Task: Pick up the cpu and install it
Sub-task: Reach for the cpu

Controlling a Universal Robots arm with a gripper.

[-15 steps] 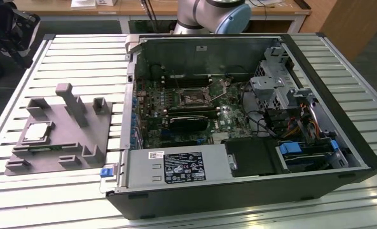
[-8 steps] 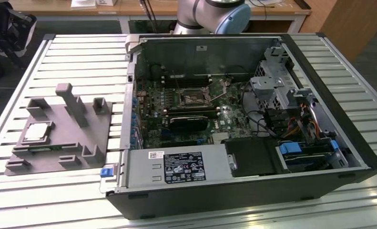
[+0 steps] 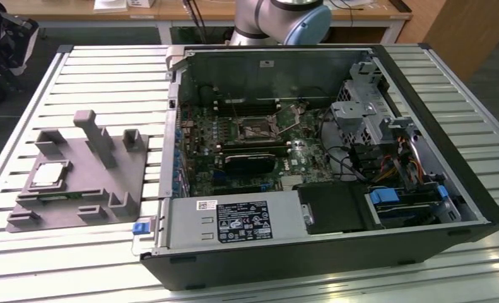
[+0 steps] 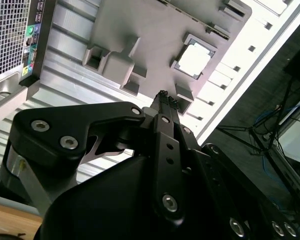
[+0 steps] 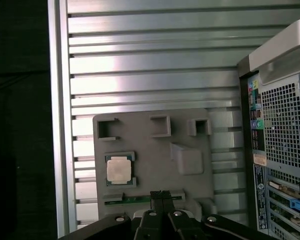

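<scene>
The cpu is seen lying flat in a square recess of the grey tray, metal top up, in the exterior view. The tray is set on the slatted metal table, just beside the open computer case, on the exterior view's left of it. The green board with its metal-framed socket is seen inside the case, well apart from the cpu.

In both wrist views the gripper is held above the tray with its jaws clenched together and nothing gripped between them. The cpu is not touched. It is seated near the fingertips but off to one side of them, not under them, with bare tray surface between. A raised grey block of the tray is seen at the other side of the gripper. The perforated rear panel of the case is seen beside the tray.
</scene>
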